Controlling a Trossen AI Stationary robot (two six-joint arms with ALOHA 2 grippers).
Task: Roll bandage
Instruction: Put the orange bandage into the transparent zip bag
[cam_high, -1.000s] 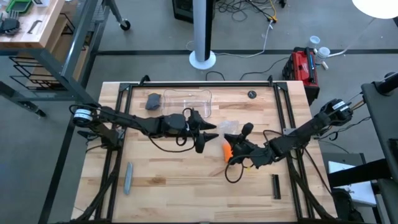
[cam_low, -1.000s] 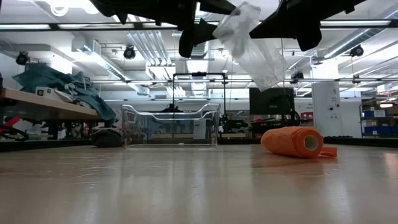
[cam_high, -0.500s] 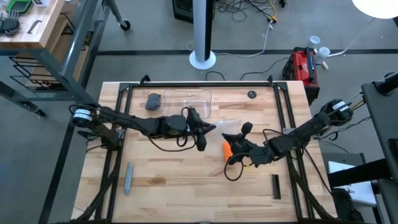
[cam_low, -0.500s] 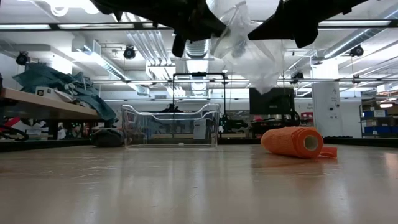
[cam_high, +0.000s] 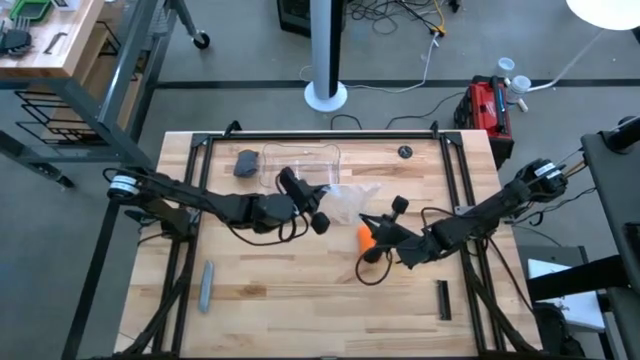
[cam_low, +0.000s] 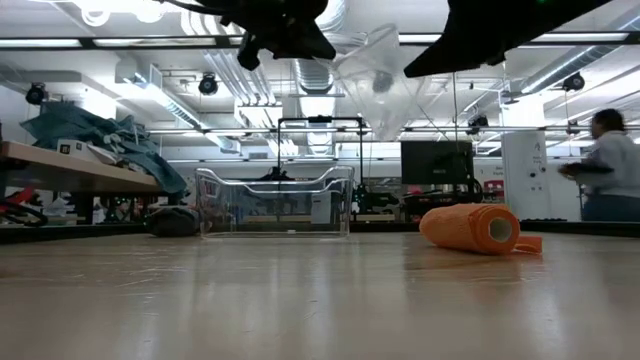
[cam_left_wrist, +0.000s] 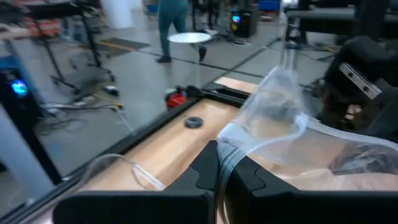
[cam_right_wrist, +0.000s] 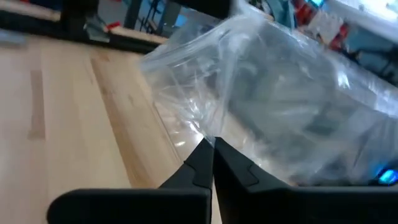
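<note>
The orange bandage (cam_high: 365, 236) lies on the table as a roll on its side (cam_low: 470, 228), its loose tail (cam_low: 527, 243) flat on the wood; no gripper touches it. Above it hangs a clear plastic wrapper (cam_high: 352, 200), spread between both grippers and clear of the table (cam_low: 385, 85). My left gripper (cam_high: 325, 207) is shut on the wrapper's left end. My right gripper (cam_high: 381, 218) is shut on its right end, well above the bandage. My left gripper pinches a gathered strip at the wrapper's end (cam_left_wrist: 229, 144) between its two shut fingers, coming nearly level from the table's left. The plastic fans out beyond the fingertips, lifted clear. My right gripper pinches the wrapper's edge (cam_right_wrist: 210, 138) between its two shut fingers, coming nearly level from the table's right. The crumpled plastic billows beyond the fingertips, clear of the table.
A clear plastic bin (cam_high: 300, 165) and a dark grey lump (cam_high: 246, 162) stand at the far side. A grey stick (cam_high: 206, 285) lies near left, a black bar (cam_high: 444, 300) near right, a small black disc (cam_high: 404, 152) far right. A person (cam_low: 610, 165) moves in the room behind.
My left gripper, open a second ago, has shut on the wrapper's free end, rolled, and drawn back toward the table's left. The wrapper, which hung down from my right gripper, is now lifted and spread between both. My right gripper has rolled in place. The bandage has stayed still.
</note>
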